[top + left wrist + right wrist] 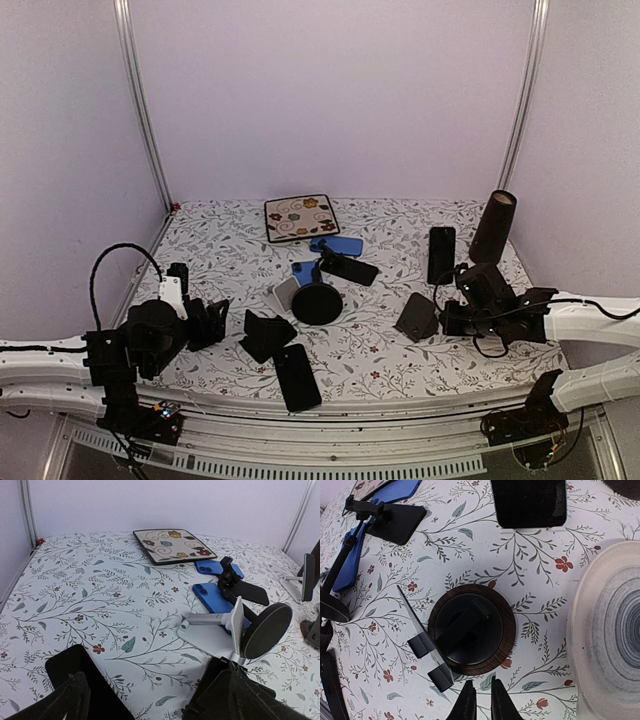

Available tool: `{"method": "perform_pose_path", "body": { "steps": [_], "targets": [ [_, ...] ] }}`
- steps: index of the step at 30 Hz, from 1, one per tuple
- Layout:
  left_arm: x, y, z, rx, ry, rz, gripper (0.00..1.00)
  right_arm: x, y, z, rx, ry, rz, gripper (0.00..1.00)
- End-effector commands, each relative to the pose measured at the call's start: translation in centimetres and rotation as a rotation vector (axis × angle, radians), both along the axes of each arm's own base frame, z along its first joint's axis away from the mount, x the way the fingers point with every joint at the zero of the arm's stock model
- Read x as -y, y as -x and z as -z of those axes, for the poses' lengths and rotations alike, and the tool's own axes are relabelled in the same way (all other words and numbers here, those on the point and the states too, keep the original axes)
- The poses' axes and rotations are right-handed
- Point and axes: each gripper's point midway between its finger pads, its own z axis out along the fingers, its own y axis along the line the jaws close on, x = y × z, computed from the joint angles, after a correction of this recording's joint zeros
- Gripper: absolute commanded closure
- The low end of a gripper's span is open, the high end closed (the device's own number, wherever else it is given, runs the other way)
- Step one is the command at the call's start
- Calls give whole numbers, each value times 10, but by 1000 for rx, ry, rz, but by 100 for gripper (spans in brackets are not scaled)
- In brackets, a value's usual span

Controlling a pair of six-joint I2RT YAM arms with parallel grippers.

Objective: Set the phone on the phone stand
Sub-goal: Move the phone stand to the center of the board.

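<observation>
A black phone (297, 377) lies flat near the table's front edge. Another black phone (441, 254) (529, 502) leans on a white holder at the back right. A phone stand (417, 317) with a round wood-rimmed base (471, 629) and a tilted back plate with two hooks sits empty. Just short of that base is my right gripper (480, 702) (447, 318), its fingers almost together with nothing between them. My left gripper (150, 707) (212, 322) is wide open and empty at the left, pointing over the cloth.
Two blue phones (216, 567) (212, 597), a black clamp mount (235, 582), a white stand (210, 632) and a round black pad (267, 630) crowd the middle. A black wedge stand (265, 335), a patterned tile (301, 218), a brown cylinder (493, 227) and a grey plate (612, 625) are also here.
</observation>
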Motion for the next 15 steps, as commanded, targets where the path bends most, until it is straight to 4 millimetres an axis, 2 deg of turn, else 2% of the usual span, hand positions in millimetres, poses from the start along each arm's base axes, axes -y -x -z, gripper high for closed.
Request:
{"method": "perform_pose_path", "body": {
  "steps": [1,7,8,11,15],
  "targets": [
    [-1,-4,-8,18,14,-16,3,6,2,-5,0,15,2,86],
    [0,-4,-8,17,10,-15,3,-15,6,-30,13,-110,-43,82],
    [0,-5,-8,16,9,-15,3,-18,6,-37,24,-120,-44,77],
    [0,-5,-8,15,7,-17,3,-30,10,-56,65,-128,-46,74],
    [-1,-5,-8,17,10,-19,3,-26,13,-64,86,-59,7,70]
  ]
}}
